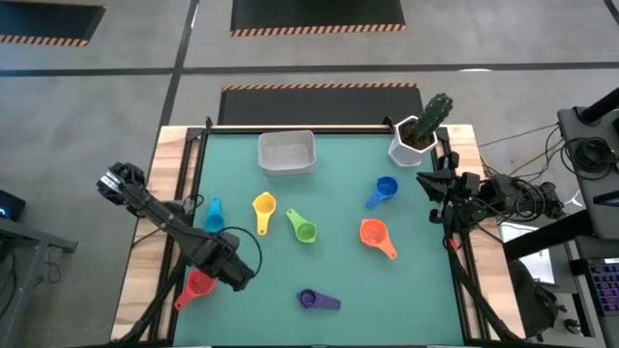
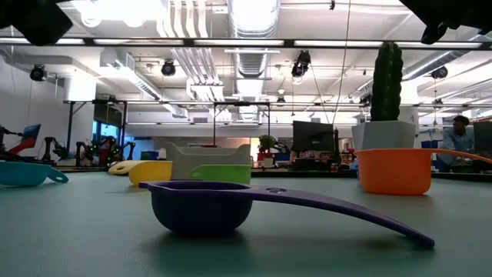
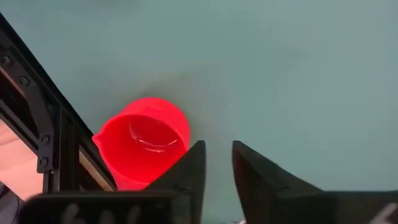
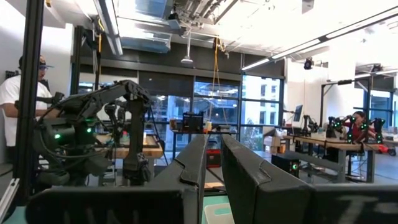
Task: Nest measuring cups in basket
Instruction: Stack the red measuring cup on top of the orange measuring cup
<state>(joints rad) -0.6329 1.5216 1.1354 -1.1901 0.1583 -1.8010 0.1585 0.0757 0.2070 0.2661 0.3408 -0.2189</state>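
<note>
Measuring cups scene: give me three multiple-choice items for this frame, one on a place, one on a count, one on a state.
1. The purple cup lies:
A. in the basket
B. on the mat's near edge
C. beside the cactus

2. Cups visible on the table:
A. five
B. seven
C. nine

3. The white basket is:
A. empty
B. holding one cup
C. tipped over

Answers: 1 B, the high view shows it alone at the front. 2 B: red, teal, yellow, green, orange, blue, purple. 3 A, only its bare floor shows.

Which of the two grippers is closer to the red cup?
The left. The left gripper hovers right beside the red cup at the table's front left corner. The right gripper waits across the table at the right edge, near the cactus pot.
</note>
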